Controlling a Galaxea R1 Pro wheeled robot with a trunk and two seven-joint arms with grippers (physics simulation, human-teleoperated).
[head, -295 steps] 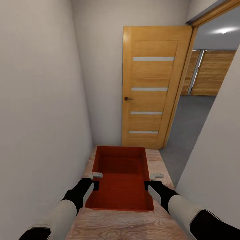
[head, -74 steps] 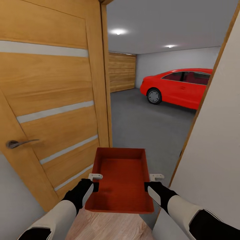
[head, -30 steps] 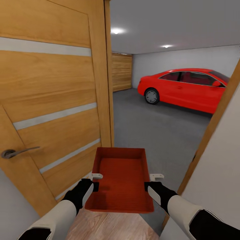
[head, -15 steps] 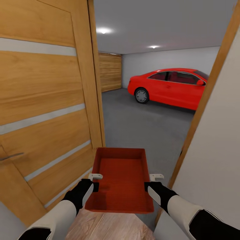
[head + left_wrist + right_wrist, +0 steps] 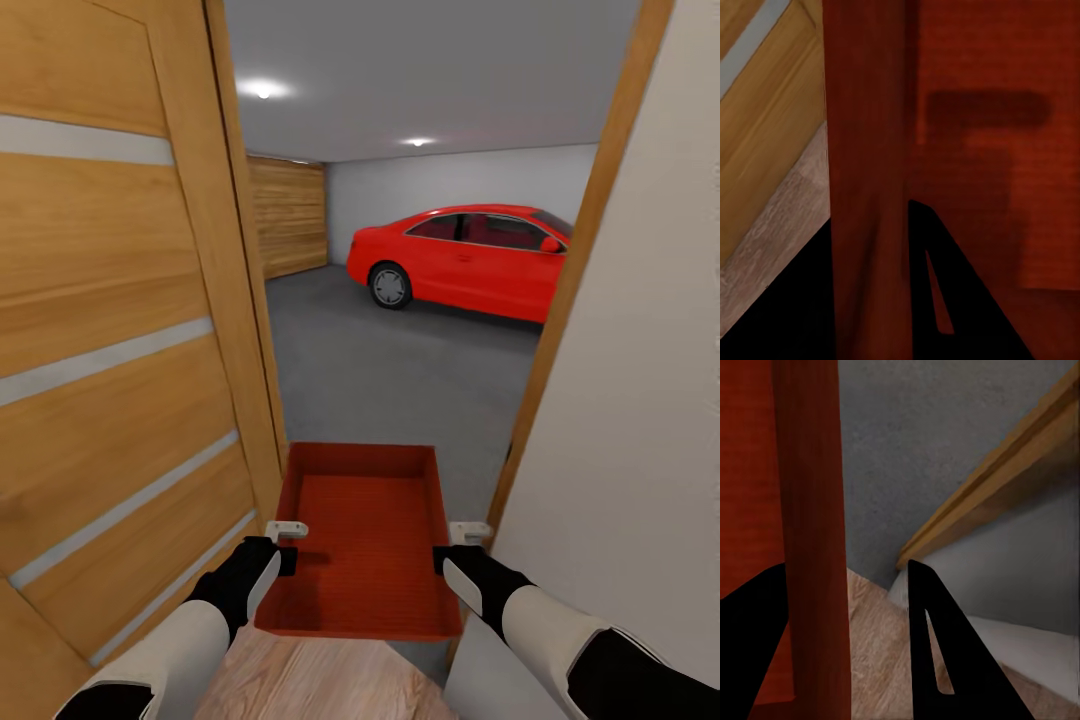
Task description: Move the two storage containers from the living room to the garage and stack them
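Storage container [image 5: 365,540]: one is seen, carried in the doorway to the garage.

It is held between two grippers: the left gripper [image 5: 289,543] is clamped on its left wall, the right gripper [image 5: 452,544] on its right wall. One open wooden door [image 5: 120,330] is seen at the left, and one red car [image 5: 460,258] is parked on the grey floor [image 5: 390,370] ahead.

View has swung, door handle gone, red car [image 5: 465,260] further left
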